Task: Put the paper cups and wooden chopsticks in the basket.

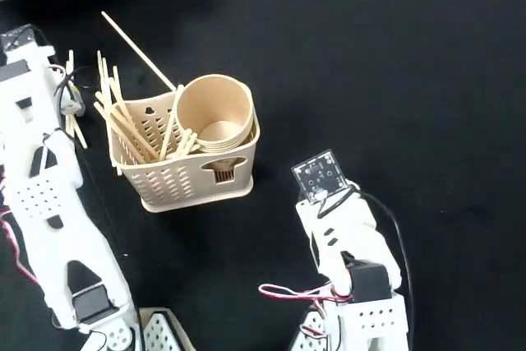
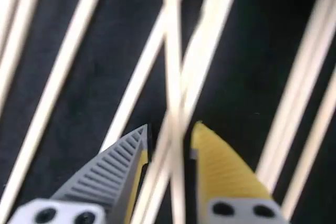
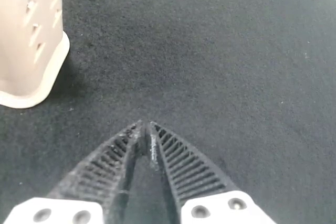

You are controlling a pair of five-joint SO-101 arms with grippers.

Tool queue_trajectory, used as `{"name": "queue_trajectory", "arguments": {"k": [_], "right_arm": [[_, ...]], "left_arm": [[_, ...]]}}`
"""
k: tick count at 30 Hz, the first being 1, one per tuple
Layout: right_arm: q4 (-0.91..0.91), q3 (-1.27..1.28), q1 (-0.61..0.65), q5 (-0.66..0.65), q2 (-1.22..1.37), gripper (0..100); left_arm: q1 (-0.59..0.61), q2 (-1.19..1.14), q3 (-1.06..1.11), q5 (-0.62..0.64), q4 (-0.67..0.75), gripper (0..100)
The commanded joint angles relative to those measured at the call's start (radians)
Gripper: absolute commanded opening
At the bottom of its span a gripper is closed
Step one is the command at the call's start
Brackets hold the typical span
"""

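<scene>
Nearest us, the right gripper (image 3: 144, 127) hangs over bare table (image 1: 394, 80) toward the near edge, its fingers pressed together on nothing. Along the left edge, the left gripper (image 2: 168, 127) is down among loose chopsticks (image 2: 170, 24), closed to a narrow gap on two or three of them. Farther in, left of centre, one basket (image 1: 193, 180) stands upright. The cups (image 1: 215, 108) sit nested in its right half, and we cannot count the stack beyond several rims. About ten chopsticks lean in its left half. We judge the cups done and the chopsticks partly done: roughly ten more lie on the table by the left edge.
</scene>
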State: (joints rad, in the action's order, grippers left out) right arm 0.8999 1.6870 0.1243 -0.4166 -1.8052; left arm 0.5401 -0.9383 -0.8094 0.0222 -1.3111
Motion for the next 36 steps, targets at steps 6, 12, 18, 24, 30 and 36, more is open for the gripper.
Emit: {"name": "queue_trajectory", "arguments": {"k": [6, 12, 18, 24, 30, 36], "right_arm": [[0.000, -0.004, -0.012, 0.003, -0.081, 1.2], [0.000, -0.004, -0.012, 0.003, -0.081, 1.2], [0.000, -0.004, -0.012, 0.003, -0.081, 1.2], [0.000, -0.004, -0.014, 0.003, -0.081, 1.2], [-0.002, -0.004, -0.014, 0.003, -0.081, 1.2], [0.000, -0.004, -0.014, 0.003, -0.081, 1.2]], "left_arm": [[-0.033, -0.080, -0.352, -0.009, -0.299, 3], [-0.058, -0.083, -0.536, -0.057, -0.453, 3], [-0.061, -0.048, -0.535, -0.061, -0.453, 3], [-0.068, 0.130, -0.412, -0.055, -0.453, 3], [-0.116, 0.500, -0.148, -0.023, -0.453, 3], [-0.162, 0.862, 0.082, -0.023, -0.379, 3]]}}
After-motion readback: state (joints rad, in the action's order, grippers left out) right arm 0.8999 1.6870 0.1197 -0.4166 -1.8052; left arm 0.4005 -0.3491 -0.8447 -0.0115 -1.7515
